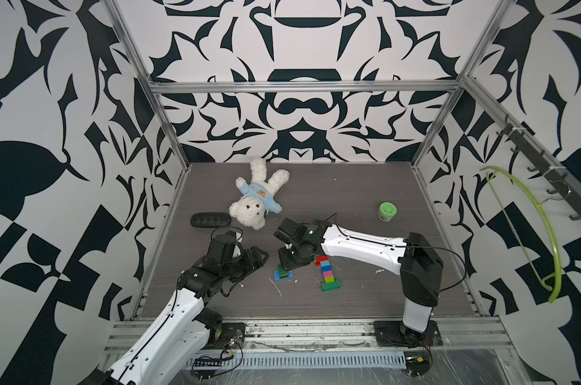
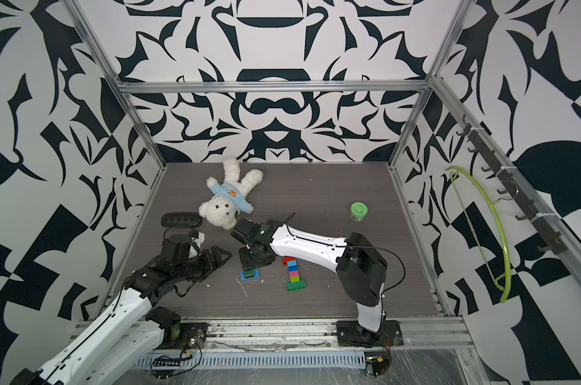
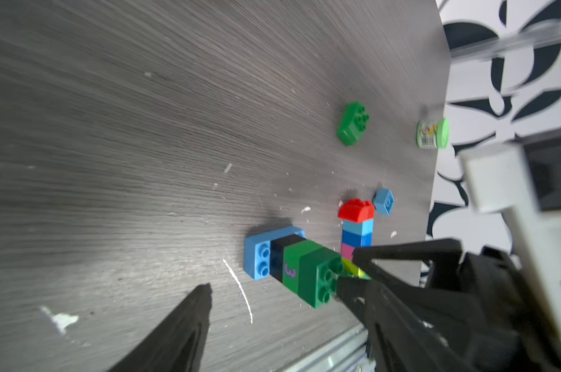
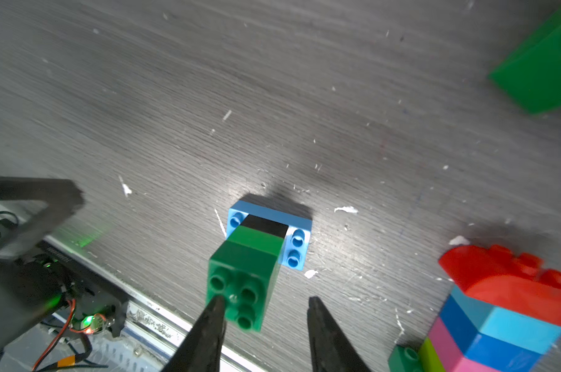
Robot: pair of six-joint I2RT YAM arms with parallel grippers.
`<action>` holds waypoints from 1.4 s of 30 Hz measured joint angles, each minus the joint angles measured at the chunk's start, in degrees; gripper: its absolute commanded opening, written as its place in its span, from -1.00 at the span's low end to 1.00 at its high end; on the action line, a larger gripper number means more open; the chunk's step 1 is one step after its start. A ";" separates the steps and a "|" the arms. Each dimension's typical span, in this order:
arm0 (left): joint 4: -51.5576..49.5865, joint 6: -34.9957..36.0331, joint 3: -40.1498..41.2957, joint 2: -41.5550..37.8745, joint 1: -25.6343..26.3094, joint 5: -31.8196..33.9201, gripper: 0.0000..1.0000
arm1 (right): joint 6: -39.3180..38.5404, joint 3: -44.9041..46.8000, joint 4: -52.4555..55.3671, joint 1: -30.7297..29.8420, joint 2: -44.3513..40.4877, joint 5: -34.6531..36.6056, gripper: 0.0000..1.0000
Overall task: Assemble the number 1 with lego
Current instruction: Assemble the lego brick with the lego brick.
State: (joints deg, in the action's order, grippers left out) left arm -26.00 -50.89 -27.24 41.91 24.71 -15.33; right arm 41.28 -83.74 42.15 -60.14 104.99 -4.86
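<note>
Two builds sit on the surface (image 1: 349, 200): a coloured lego column (image 1: 327, 271) lying flat, red-capped, already reading as a 1, and a short green-topped stack (image 4: 245, 280) standing just beside it. Right pincer (image 4: 265, 301) hovers over that stack, jaws apart and gripping nothing, likely lined up to grab its top brick. Left pincer (image 1: 260, 257) moves nearby, apart too.

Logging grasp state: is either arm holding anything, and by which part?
Nothing is held. The right gripper, jaws apart, sits over the top green brick unclamped; the left gripper is open, empty.
</note>
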 measured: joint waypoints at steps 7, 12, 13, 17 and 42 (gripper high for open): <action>2.05 3.65 -1.81 4.35 0.00 -10.10 0.41 | 2.73 3.17 -2.99 0.96 -8.50 1.03 -0.11; 2.21 5.79 -1.90 8.96 0.00 -16.11 0.22 | 5.95 5.22 -5.25 1.11 -6.75 -0.46 -0.18; 2.16 6.16 -2.03 9.97 0.00 -17.05 0.18 | 6.38 5.60 -5.38 0.94 -6.05 -0.79 -0.20; 2.21 7.58 -2.64 13.44 0.00 -19.91 0.09 | 7.72 6.47 -5.81 0.44 -3.19 -2.43 -0.27; 4.52 10.47 -3.23 24.26 0.04 -22.49 -0.35 | 10.05 7.02 -7.30 0.35 -1.75 -5.35 -0.53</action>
State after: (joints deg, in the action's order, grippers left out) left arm -21.47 -40.42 -30.48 66.17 24.75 -37.82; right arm 51.33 -76.73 34.85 -59.79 103.24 -10.22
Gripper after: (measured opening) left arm 0.335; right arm 0.236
